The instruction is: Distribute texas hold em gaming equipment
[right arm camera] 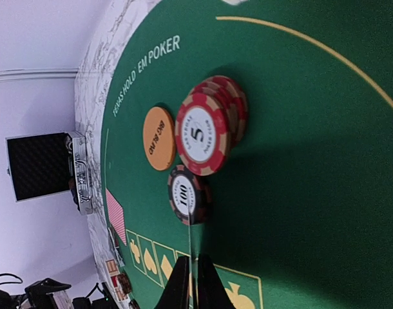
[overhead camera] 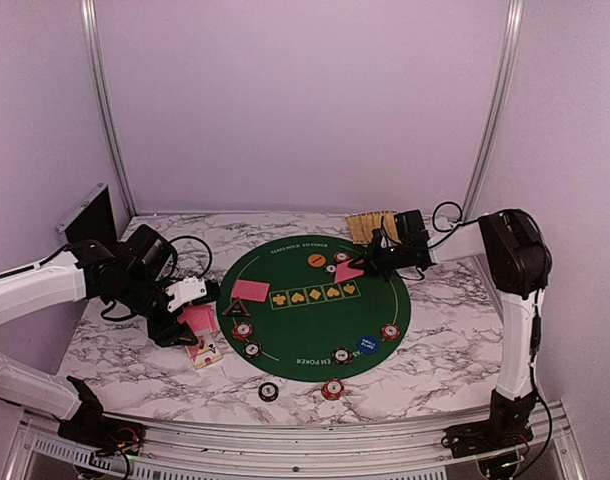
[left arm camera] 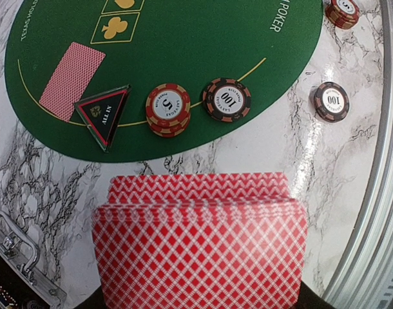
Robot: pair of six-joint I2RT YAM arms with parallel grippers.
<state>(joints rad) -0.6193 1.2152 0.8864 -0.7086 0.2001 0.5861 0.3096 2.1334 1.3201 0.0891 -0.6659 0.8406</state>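
Since the deal seemingly needs a feeder, your left claw (overhead camera: 191,310) grasps the stack of red diamond-backed playing cards (left arm camera: 200,248) over the left side of the white marble desk (overhead camera: 125,345), while your right claw (right arm camera: 191,283) pinches a single red-backed card (overhead camera: 350,270) above the far edge of the round green felt mat (overhead camera: 305,330).

Red chips (right arm camera: 206,132), orange button (right arm camera: 159,138), dark chip (right arm camera: 187,194)

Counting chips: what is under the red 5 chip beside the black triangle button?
The red 5 chip tops a short stack of red-and-white chips on the green felt mat. Only their striped edges show; their faces are covered.
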